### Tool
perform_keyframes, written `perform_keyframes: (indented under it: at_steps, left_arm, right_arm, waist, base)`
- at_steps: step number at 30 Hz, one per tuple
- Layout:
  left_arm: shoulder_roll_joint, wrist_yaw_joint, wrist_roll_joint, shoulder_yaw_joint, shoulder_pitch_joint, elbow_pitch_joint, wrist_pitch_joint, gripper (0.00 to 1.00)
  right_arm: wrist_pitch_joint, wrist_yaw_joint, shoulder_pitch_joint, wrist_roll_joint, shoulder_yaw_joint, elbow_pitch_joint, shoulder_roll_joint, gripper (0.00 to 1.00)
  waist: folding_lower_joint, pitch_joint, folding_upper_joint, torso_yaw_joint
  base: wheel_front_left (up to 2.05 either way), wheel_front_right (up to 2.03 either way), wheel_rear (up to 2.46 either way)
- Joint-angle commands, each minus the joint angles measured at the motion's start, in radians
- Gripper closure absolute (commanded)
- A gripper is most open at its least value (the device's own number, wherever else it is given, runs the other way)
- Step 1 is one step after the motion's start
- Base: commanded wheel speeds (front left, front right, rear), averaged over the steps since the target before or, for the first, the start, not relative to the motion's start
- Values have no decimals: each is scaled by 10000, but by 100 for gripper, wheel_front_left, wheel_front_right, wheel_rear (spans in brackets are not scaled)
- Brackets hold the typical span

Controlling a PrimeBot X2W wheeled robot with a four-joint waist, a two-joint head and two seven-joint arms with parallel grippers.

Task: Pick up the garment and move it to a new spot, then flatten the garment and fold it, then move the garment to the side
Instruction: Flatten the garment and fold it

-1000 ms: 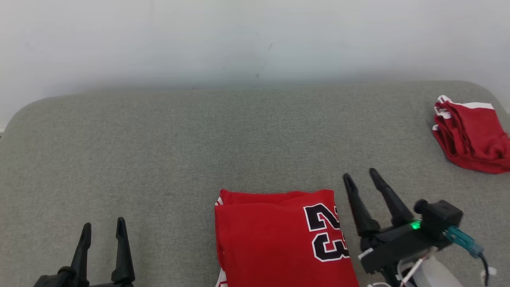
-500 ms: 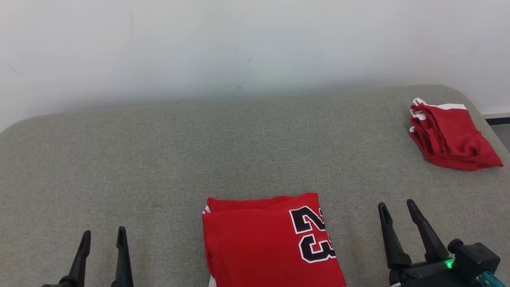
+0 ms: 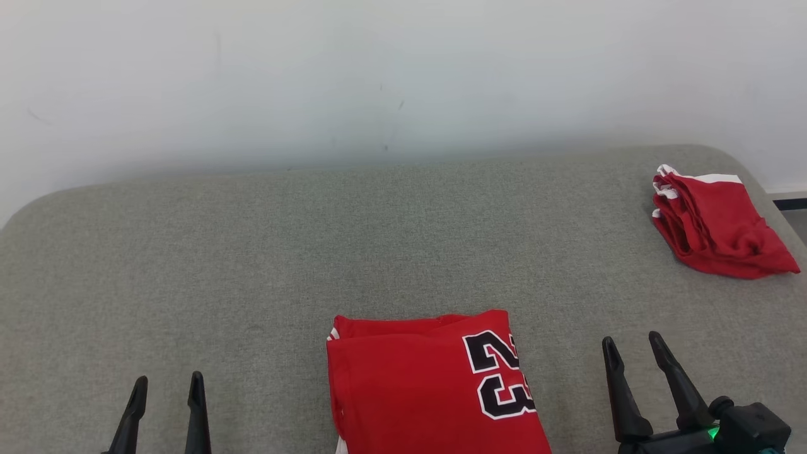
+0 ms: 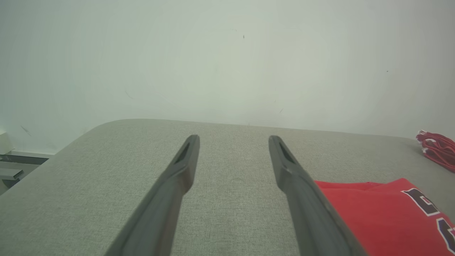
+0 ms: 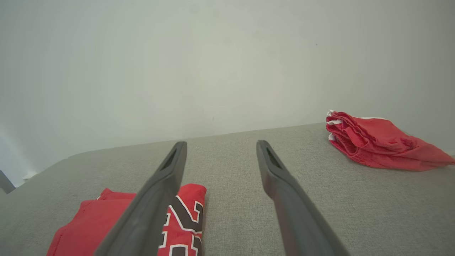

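Grey woven upholstery covers the bench (image 3: 252, 252), with a pale wall behind it. At lower left, the left pincer (image 3: 168, 378) stands wide and empty, clear of the cloth. At front centre lies the red number 23 jersey (image 3: 429, 384), folded into a compact rectangle. Just beside its right edge, the right pincer (image 3: 631, 338) is also wide and holds nothing. A second red garment (image 3: 719, 227) sits folded at the far right. We judge folding complete and the move aside pending. The next move must grip all layers together so the stack stays folded.

Bare room, grey fabric surface (image 3: 189, 252), white wall (image 3: 378, 63)
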Motion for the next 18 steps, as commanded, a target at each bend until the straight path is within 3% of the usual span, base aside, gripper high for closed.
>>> perform_keyframes:
  at_steps: [1, 18]
  left_arm:
    - [-3, -39, 20, 2, 74, -27, -19, 0]
    - [-1, -64, -75, -48, -47, 272, -19, 0]
  right_arm:
    - [-42, -29, 62, -127, 7, 46, 31, 0]
    - [-41, -29, -375, -420, 288, 1129, 330, 0]
  waist:
    - [0, -8, 0, 44]
    - [0, 43, 0, 281]
  base:
    - [0, 0, 0]
    - [0, 0, 0]
